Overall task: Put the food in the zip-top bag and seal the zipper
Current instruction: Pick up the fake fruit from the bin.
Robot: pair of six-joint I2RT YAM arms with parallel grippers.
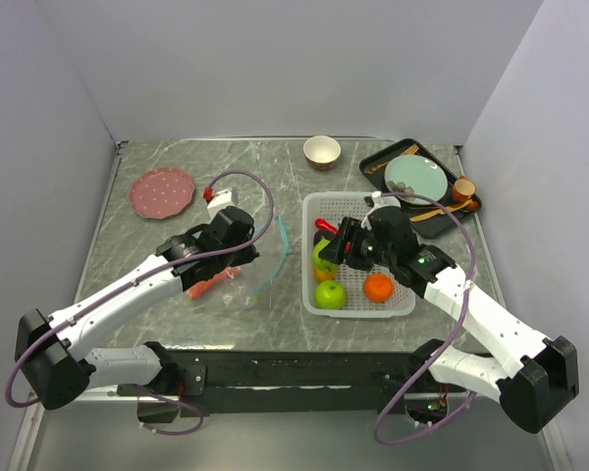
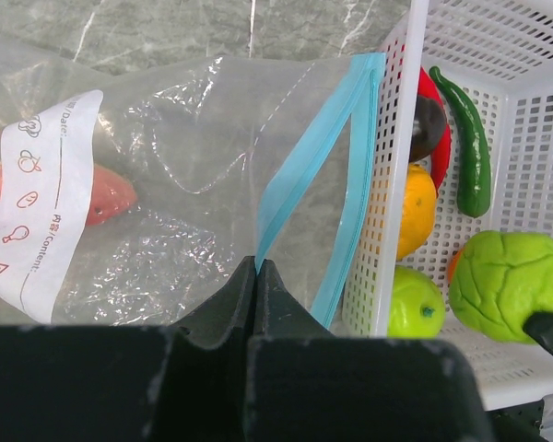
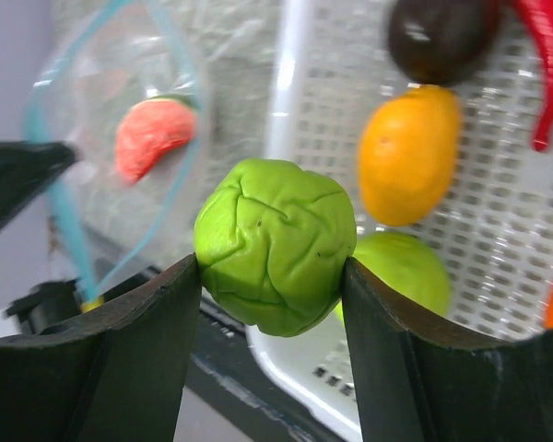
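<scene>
The clear zip-top bag point(image 1: 238, 285) lies left of the white basket point(image 1: 358, 312), mouth held up. My left gripper point(image 2: 258, 267) is shut on its teal zipper point(image 2: 300, 175) edge. A watermelon slice point(image 2: 106, 195) lies inside the bag. My right gripper point(image 3: 272, 267) is shut on a wrinkled green ball of food point(image 3: 275, 241), held above the basket's left rim point(image 3: 286, 92), near the bag mouth. In the basket lie a green apple point(image 1: 331, 293), an orange point(image 1: 377, 287), a yellow lemon point(image 2: 415, 210), a cucumber, a red chili point(image 3: 548, 64) and a dark brown piece point(image 3: 438, 37).
A pink plate point(image 1: 162, 190) sits at the back left and a small bowl point(image 1: 321, 151) at the back middle. A black tray point(image 1: 373, 162) with a teal plate point(image 1: 417, 179) and wooden utensils is at the back right. Walls enclose the table.
</scene>
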